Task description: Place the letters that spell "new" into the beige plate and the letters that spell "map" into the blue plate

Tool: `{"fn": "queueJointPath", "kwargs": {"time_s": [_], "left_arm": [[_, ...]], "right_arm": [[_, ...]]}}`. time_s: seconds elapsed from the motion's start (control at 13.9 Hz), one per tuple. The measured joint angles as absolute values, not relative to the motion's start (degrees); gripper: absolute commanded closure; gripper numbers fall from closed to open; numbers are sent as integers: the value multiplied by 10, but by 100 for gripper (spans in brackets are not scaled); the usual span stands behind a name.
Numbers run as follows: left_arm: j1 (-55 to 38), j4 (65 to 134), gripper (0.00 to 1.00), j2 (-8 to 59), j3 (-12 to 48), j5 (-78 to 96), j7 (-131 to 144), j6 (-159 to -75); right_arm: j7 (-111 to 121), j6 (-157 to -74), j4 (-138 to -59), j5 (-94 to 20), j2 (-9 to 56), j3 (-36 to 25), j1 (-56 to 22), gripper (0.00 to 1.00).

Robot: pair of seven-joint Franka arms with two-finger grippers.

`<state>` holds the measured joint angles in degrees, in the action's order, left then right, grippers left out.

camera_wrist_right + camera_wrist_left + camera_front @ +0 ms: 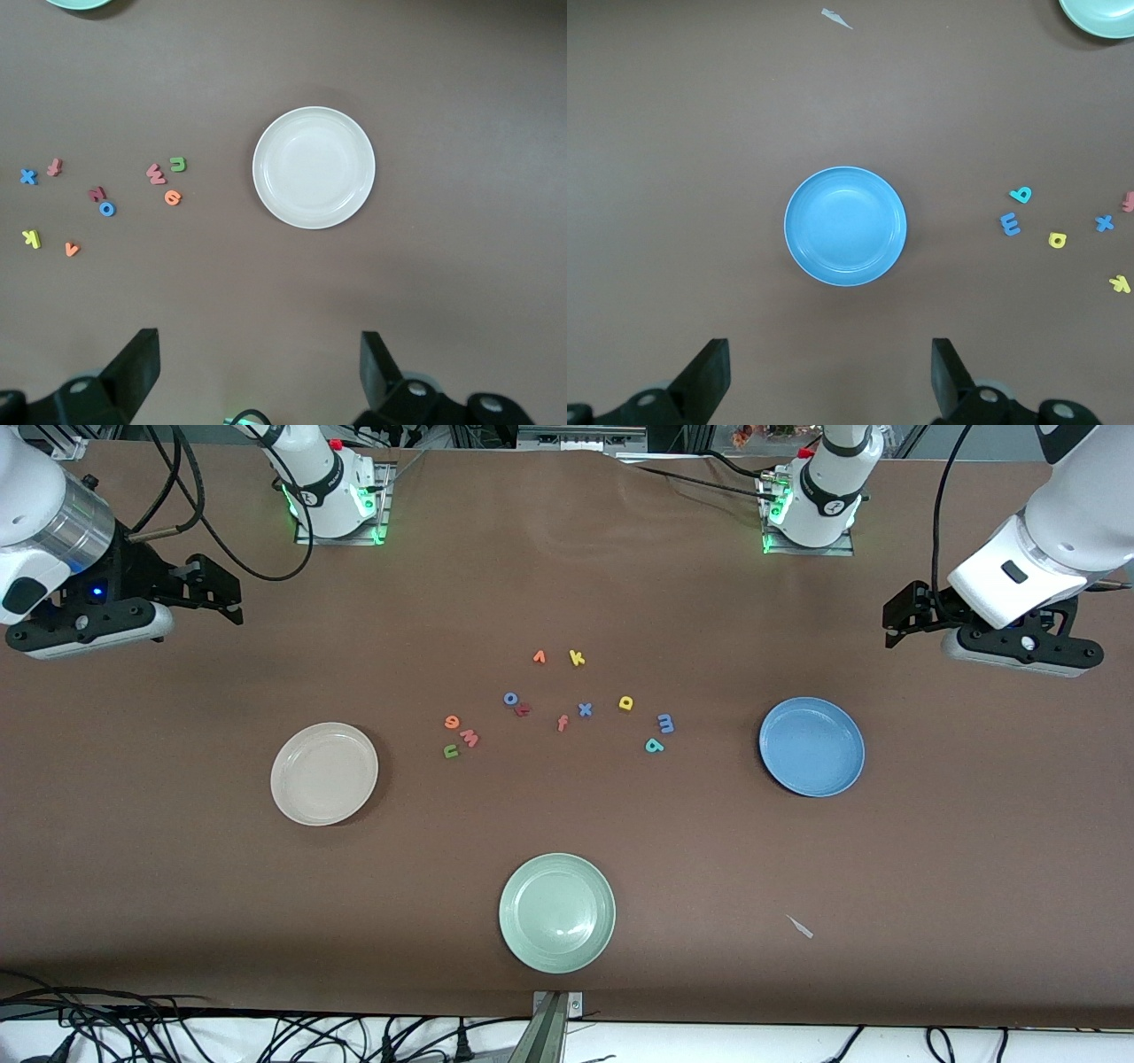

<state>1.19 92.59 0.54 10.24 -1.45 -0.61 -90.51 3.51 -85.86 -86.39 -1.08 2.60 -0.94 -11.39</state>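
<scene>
The green "n" (451,751), orange "e" (452,722) and pink-red "w" (469,738) lie together on the table beside the beige plate (324,773). The periwinkle "m" (665,723), teal "a" (654,745) and yellow "p" (626,703) lie nearer the blue plate (811,746). Both plates hold nothing. My right gripper (226,593) hangs open over bare table at the right arm's end, and its wrist view shows the beige plate (314,167). My left gripper (890,624) hangs open at the left arm's end, with the blue plate (845,226) in its wrist view.
An orange "v" (539,657), yellow "k" (577,658), blue "o" (511,698), dark red letter (523,709), salmon "f" (562,723) and blue "x" (585,708) lie mid-table. A pale green plate (557,912) sits nearest the front camera. A white scrap (801,926) lies beside it.
</scene>
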Motion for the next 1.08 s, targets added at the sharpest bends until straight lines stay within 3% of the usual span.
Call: {"fn": "queueJointPath", "kwargs": {"time_s": [1.08], "left_arm": [[22, 908, 0, 6, 98, -14, -6, -905]], "right_arm": [[34, -858, -873, -11, 24, -10, -113, 0]]}}
